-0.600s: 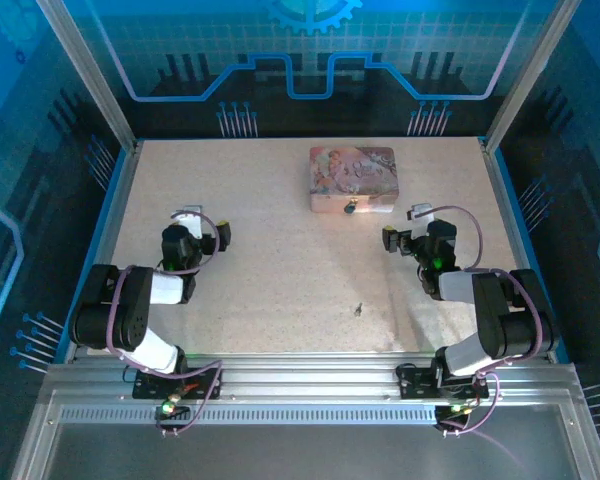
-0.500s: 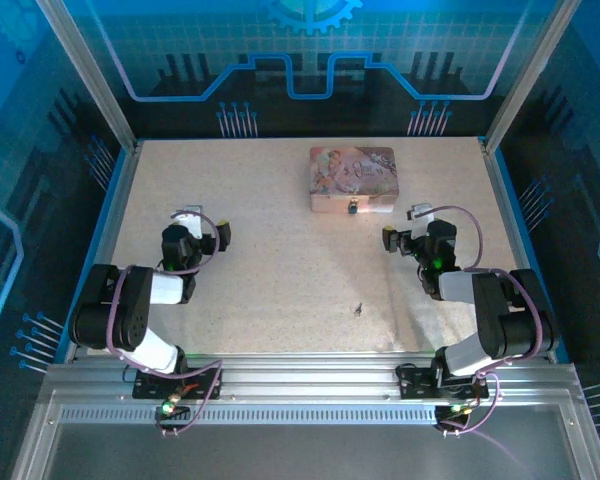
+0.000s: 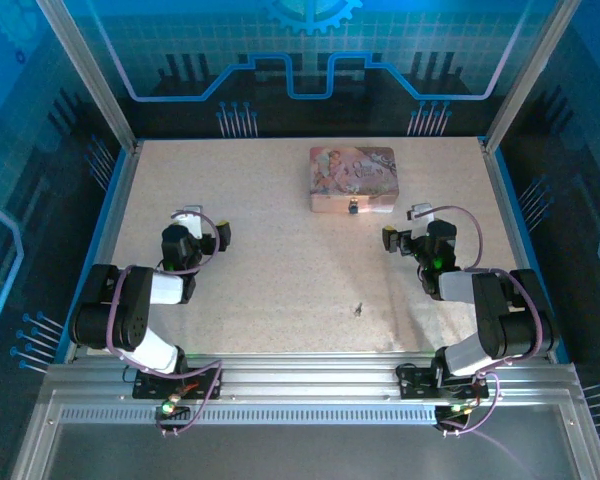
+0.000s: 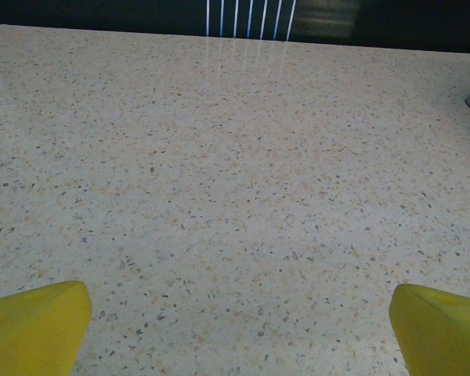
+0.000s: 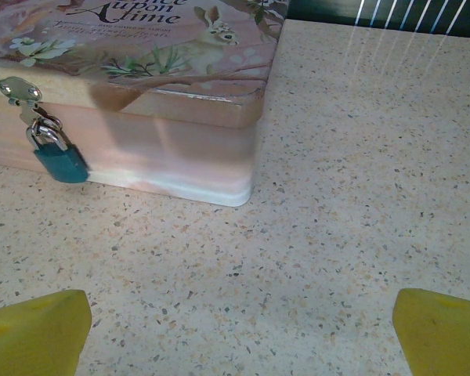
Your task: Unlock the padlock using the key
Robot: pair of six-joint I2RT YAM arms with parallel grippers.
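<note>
1. The padlock (image 5: 59,157) — a teal body with a thin silvery shackle — is seen hanging from the hasp (image 5: 19,92) on the front wall of the pink illustrated tin (image 5: 164,86), and its body is touching that wall.
2. The key (image 3: 358,308) is found lying flat on the speckled desk (image 3: 280,270), well apart from the padlock, on the near side and roughly in line with it.
3. The tin is placed toward the far edge of the desk, right of centre, with its lid down.
4. The right gripper (image 5: 239,333) is held released: its yellow fingertips (image 5: 35,333) are spread wide with bare desk between them. It is pointed at the tin's near right corner, close to it but apart from it.
5. The left gripper (image 4: 235,337) is likewise released — nothing is grasped. It is kept low over the left part of the desk, well apart from the tin and the key.
</note>
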